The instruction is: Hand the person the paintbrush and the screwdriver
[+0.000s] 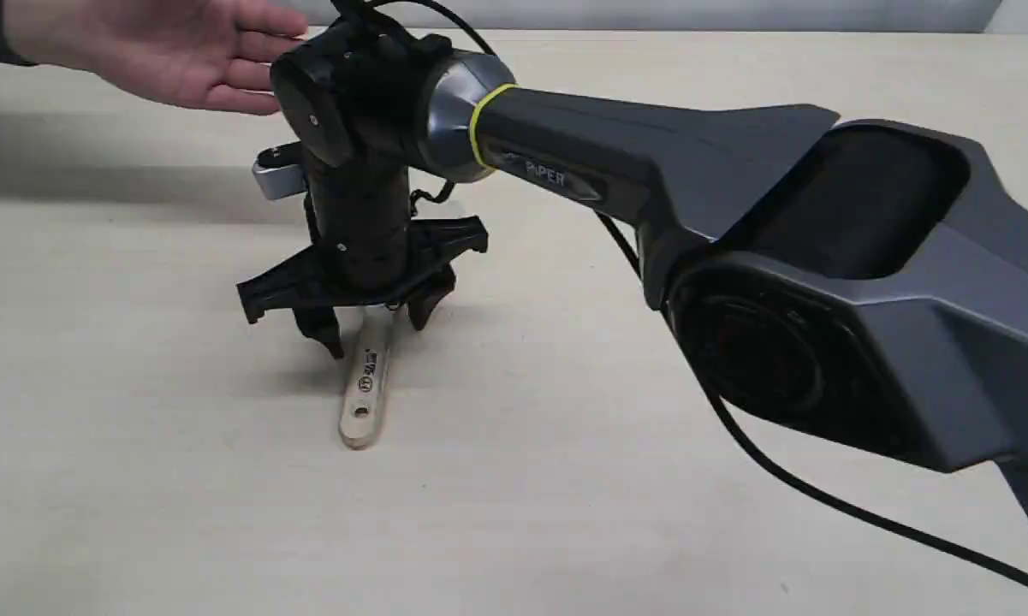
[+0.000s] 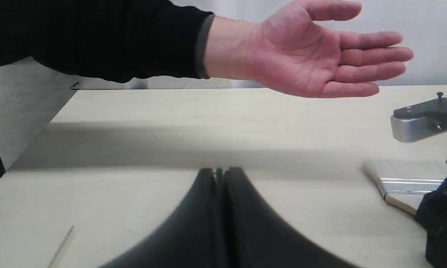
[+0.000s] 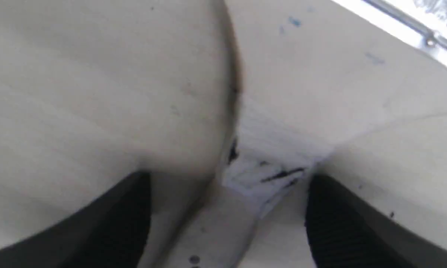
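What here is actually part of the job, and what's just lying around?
Part of the job: paintbrush; the person's open hand; right gripper, open over the brush handle. Screwdriver not clearly seen; thin pale stick near the left gripper is probably its shaft.
Lying about: black cable.

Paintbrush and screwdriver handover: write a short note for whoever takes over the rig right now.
Right gripper: jaws open, straddling the paintbrush handle, not gripping.
Left gripper: jaws shut, empty.
Paintbrush lies on the table; the person's hand is held open beyond it.
Screwdriver: not clearly in view.
Done: nothing handed over.
Left: grip and pass the brush, then the screwdriver.
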Tool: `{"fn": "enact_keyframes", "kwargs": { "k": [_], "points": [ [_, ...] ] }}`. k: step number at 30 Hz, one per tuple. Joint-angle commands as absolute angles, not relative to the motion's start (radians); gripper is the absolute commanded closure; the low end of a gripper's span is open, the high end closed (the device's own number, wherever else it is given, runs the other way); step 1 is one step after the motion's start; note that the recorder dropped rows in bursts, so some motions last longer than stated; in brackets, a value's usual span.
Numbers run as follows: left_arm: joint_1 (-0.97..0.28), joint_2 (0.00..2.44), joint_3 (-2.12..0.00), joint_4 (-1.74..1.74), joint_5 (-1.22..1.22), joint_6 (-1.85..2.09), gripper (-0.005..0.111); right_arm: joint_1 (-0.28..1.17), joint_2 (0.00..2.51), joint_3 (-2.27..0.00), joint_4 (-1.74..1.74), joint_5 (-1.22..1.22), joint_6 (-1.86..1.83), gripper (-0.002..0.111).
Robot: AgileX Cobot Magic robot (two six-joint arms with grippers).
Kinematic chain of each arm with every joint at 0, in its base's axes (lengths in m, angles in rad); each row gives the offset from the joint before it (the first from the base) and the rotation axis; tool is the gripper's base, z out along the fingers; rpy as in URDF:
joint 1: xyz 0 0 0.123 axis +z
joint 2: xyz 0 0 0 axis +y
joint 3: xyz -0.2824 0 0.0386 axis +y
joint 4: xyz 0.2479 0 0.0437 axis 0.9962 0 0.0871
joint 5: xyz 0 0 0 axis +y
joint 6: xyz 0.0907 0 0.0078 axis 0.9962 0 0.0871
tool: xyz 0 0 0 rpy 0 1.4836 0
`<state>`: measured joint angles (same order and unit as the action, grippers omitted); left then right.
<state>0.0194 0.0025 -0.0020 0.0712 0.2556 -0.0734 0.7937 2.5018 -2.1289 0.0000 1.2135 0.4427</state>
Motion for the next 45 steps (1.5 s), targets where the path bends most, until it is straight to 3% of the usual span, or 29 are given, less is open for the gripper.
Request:
{"fn": "enact_keyframes", "kwargs": {
  "k": [1,9,20,32,45],
  "points": [
    [0.011,0.000,0.000,0.068,0.250,-0.075,0.107,0.794,2.513,-2.125,-0.009,1.221,0.468,0.048],
    [0.011,0.000,0.000,0.068,0.250,-0.075,0.107,0.794,2.533,-2.125,-0.016,1.216,0.473,0.051],
    [0.011,0.000,0.000,0.068,0.250,-0.075,0.107,0.794,2.540,-2.125,-0.177,1.221,0.442,0.103],
    [0.011,0.000,0.000,0.070,0.249,-0.075,0.107,0.822,2.492,-2.127,-0.173,1.221,0.317,0.104],
    [0.011,0.000,0.000,0.070,0.249,-0.075,0.107,0.897,2.251,-2.127,-0.169,1.221,0.209,0.104]
  ]
}}
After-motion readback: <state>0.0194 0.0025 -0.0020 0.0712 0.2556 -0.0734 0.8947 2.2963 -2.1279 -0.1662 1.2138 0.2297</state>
